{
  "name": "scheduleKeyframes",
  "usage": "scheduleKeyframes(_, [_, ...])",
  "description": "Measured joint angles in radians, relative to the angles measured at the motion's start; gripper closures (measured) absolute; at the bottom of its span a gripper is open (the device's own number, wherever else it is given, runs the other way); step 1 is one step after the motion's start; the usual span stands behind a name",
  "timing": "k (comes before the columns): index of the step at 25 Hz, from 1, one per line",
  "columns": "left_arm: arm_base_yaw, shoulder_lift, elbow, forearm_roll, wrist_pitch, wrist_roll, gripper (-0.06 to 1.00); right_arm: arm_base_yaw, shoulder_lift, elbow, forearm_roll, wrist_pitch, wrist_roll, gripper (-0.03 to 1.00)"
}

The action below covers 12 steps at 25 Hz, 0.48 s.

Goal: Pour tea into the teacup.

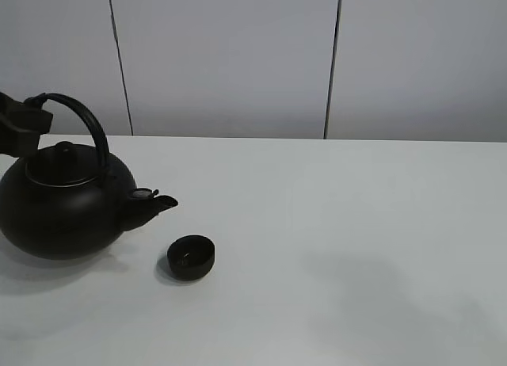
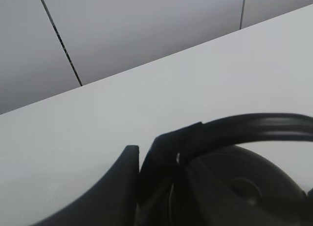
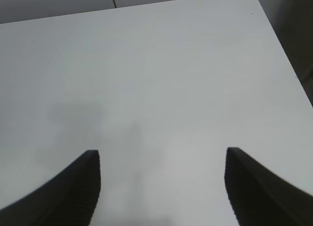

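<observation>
Teacup point(image 1: 191, 257) right of left end effector point(image 1: 38, 112), clamped on kettle point(image 1: 67, 211); right end effector point(image 3: 162, 153) apart.

Left gripper point(image 1: 26, 124): is clamping the arched handle of the kettle point(image 1: 63, 211) near its top, jaws drawn almost together on it.
Left fingers point(image 2: 122, 187): are pinching the handle from both sides.
Left arm: is reaching in at the left edge of the high view, mostly cut off.
Right gripper point(image 3: 161, 151): is standing spread wide, holding nothing.
Right fingers point(image 3: 73, 192): are sitting well apart, tips pointing forward.
</observation>
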Motion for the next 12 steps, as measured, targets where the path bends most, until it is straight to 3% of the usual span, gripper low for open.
scheduleKeyframes(12, [-0.062, 0.000, 0.000, -0.107, 0.008, 0.000, 0.77, 0.000, 0.000, 0.000, 0.000, -0.001, 0.000, 0.47])
